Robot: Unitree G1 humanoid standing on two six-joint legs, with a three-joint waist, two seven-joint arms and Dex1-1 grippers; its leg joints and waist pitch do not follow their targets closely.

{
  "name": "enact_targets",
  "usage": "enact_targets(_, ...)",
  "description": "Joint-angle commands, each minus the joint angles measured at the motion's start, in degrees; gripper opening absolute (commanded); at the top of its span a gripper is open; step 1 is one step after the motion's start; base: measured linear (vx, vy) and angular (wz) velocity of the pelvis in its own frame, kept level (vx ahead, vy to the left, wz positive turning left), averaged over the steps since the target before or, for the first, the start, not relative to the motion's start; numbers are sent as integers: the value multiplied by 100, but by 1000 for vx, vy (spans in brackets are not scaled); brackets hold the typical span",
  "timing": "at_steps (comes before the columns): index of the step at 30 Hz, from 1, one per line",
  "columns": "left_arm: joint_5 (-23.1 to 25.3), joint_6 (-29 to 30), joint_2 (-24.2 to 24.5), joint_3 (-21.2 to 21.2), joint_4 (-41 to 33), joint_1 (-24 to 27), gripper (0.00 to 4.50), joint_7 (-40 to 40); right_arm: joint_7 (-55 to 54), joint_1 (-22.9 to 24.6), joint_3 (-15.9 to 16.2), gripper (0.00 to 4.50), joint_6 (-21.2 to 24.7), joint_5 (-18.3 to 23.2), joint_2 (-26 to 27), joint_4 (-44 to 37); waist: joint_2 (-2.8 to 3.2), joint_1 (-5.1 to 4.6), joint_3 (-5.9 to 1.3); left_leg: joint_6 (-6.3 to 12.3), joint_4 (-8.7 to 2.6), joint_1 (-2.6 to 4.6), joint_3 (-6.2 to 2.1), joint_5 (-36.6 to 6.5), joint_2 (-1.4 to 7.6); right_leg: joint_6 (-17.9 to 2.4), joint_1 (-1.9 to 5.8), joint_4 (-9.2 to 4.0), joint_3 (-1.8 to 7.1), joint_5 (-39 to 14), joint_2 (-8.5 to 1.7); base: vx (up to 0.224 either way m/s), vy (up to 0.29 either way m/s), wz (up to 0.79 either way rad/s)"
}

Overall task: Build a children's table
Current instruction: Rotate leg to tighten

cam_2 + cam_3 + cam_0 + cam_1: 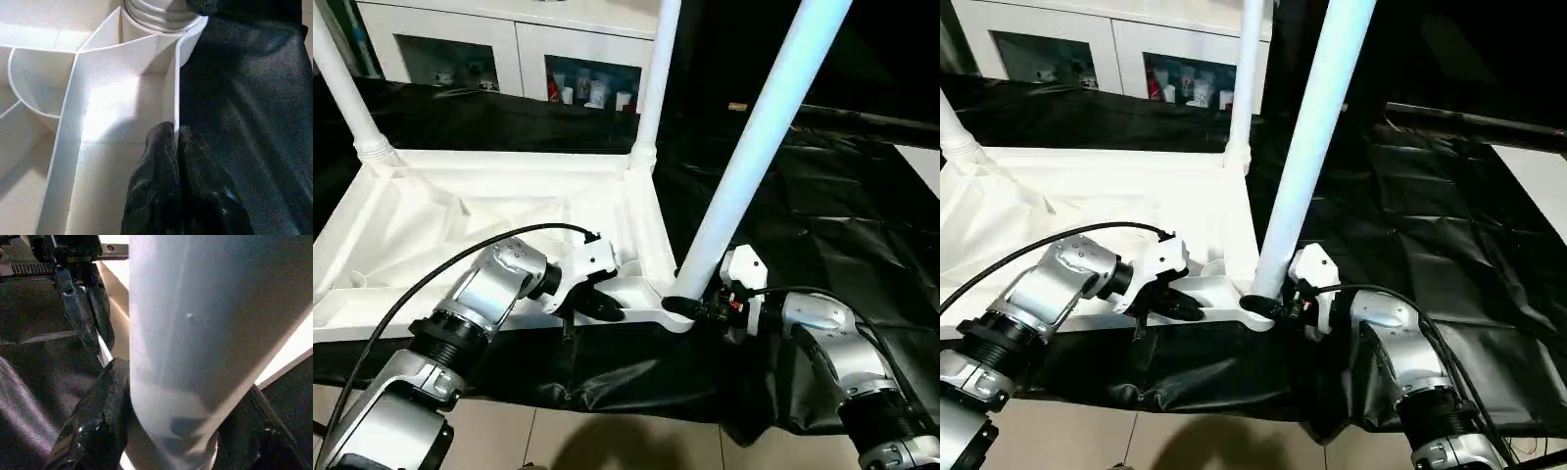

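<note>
Left gripper [173,147] jaws pinch tabletop [489,211] rim; right gripper [690,306] jaws clasp leg [754,147] at its socket; next, press it home

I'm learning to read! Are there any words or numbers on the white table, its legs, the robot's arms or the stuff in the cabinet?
No text can be read.
Cabinet items: any labels are too small and blurred.
Table top, leg, arms: no markings visible.
</note>
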Motion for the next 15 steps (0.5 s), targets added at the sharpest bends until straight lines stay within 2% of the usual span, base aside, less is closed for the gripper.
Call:
enact_targets(1, 80, 130, -52, -326, 96, 173, 0, -122, -31, 152, 153, 209, 23, -221, -19, 149, 62, -9, -291, 258, -318, 22, 23, -753, 96, -1315, 284, -339, 302, -225, -298, 0, 0, 0)
enact_targets(7, 86, 134, -44, -332, 82, 177, 0, -122, -199, 138, 151, 208, -56, -312, -1, 158, 62, -7, -301, 246, -308, 22, 23, -723, 90, -1336, 289, -328, 302, -132, -296, 0, 0, 0)
enact_targets(8, 88, 131, -43, -332, 81, 178, 0, -118, -94, 131, 122, 208, 90, -182, 28, 157, 62, -7, -301, 246, -308, 22, 23, -723, 90, -1336, 289, -328, 302, -132, -296, 0, 0, 0)
enact_targets(9, 90, 130, -45, -331, 81, 178, 0, -111, -25, 130, 97, 264, 210, -87, 44, 148, 63, -10, -301, 258, -308, 20, 22, -753, 90, -1345, 293, -329, 303, -152, -294, 0, 0, 0)
enact_targets(13, 102, 114, -56, -317, 114, 163, 0, -80, 71, 129, 83, 296, 359, 14, 46, 134, 65, -3, -307, 236, -304, 19, 21, -737, 91, -1355, 295, -322, 302, -116, -298, 0, 0, 0)
enact_targets(14, 104, 114, -58, -316, 117, 160, 0, -77, 93, 135, 92, 320, 364, 15, 34, 118, 64, 0, -309, 235, -303, 22, 20, -732, 91, -1354, 294, -320, 301, -107, -296, 0, 0, 0)
enact_targets(15, 106, 110, -56, -313, 122, 158, 0, -76, 89, 137, 101, 320, 365, 12, 31, 104, 58, 2, -307, 239, -302, 22, 21, -727, 92, -1351, 293, -319, 302, -95, -296, 0, 0, 0)
